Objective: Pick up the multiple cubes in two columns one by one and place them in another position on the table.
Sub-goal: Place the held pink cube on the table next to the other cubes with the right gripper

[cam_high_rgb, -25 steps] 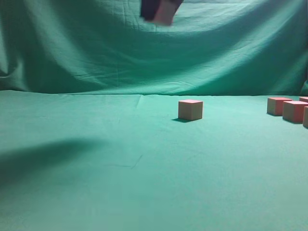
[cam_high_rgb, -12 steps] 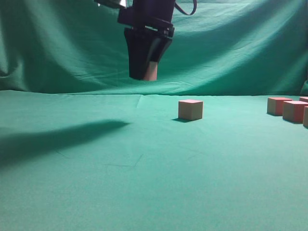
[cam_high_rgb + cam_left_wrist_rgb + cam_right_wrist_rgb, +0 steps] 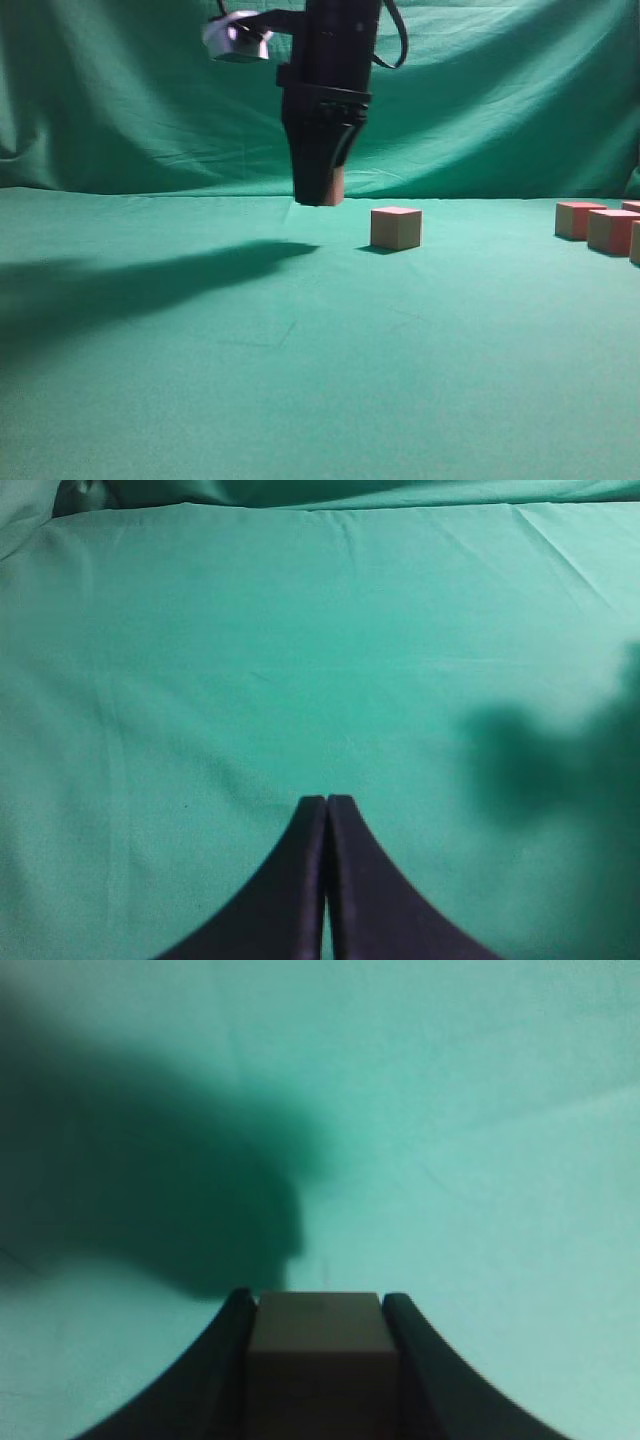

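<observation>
My right gripper [image 3: 320, 197] hangs fingers-down over the green table [image 3: 200, 380], shut on a cube [image 3: 335, 186] that shows at its tip. The right wrist view has that cube [image 3: 318, 1355] clamped between the two dark fingers [image 3: 225, 1360], a little above the cloth. One cube [image 3: 396, 227] rests on the table just right of the gripper. More cubes [image 3: 610, 230] sit at the right edge. My left gripper [image 3: 327, 802] is shut with nothing in it, above bare cloth, and does not show in the exterior view.
A wrinkled green backdrop [image 3: 480, 110] hangs behind the table. The arm's long shadow [image 3: 140, 285] lies across the left half of the cloth.
The right gripper has come down from the top of the exterior view with the cube, ending low and slightly further right. Its shadow has stretched right across the cloth.
</observation>
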`<action>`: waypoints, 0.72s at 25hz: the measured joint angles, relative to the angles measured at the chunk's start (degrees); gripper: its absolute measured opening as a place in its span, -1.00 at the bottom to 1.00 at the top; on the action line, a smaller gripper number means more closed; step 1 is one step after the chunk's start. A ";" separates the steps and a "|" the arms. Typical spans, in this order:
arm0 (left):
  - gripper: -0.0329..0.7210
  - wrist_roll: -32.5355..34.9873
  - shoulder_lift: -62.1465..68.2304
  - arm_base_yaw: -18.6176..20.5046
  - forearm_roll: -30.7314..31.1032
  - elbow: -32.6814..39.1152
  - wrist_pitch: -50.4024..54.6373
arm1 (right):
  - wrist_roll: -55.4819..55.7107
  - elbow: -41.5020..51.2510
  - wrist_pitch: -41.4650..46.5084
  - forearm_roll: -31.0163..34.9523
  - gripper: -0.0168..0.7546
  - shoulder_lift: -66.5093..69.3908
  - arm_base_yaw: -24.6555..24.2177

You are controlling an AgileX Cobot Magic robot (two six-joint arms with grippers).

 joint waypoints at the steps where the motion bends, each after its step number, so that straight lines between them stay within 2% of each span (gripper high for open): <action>1: -0.91 0.00 0.00 0.00 0.00 0.00 0.00 | 0.00 0.00 0.00 -0.11 -0.27 0.15 -0.69; 7: -0.91 0.00 0.00 0.00 0.00 0.00 0.00 | -0.12 0.00 -1.75 0.10 -0.27 0.62 -3.66; 18: -0.91 0.00 0.00 0.00 0.00 0.00 0.00 | -2.99 -0.03 -4.45 5.24 -0.27 2.83 -3.78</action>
